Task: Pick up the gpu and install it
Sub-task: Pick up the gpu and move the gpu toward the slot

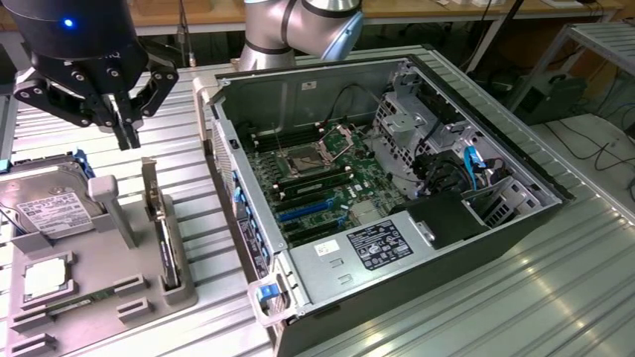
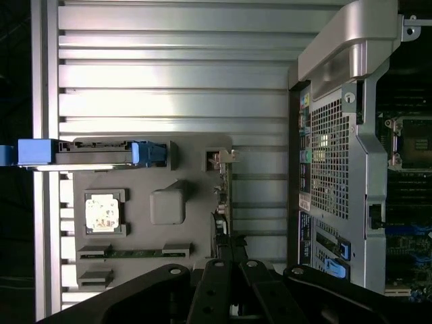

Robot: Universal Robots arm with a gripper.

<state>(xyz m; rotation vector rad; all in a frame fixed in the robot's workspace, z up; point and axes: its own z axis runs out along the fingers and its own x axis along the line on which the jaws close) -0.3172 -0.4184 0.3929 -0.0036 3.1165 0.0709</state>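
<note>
Grey plastic makes up the holder (image 1: 109, 256) nearest the exterior camera. A narrow green memory stick (image 1: 74, 303) lies along its front, with a square processor chip (image 1: 44, 277) behind that. Further back a silver hard drive (image 1: 44, 208) carries a white label whose print is too small to read. To the exterior view's right stands an open computer case (image 1: 288, 97) with a green motherboard (image 1: 328, 186) inside. A black-and-white sticker (image 1: 377, 244) sits on a silver cover there, its text likewise unreadable. Everything rests on a ribbed aluminium table (image 1: 496, 297). Beyond it are a wooden bench edge, hanging cables and a metal frame. The gpu (image 1: 162, 234) stands on edge in a slot at the holder's side nearest the case, with its silver bracket at the far end. The gripper (image 1: 126, 134) hangs in the air above the card, well apart from it and touching nothing. Its black fingers (image 1: 121, 119) are drawn together with nothing between them, and a blue light (image 1: 68, 22) glows on its body. In the wrist view the card's thin edge lies just ahead of the fingers.
</note>
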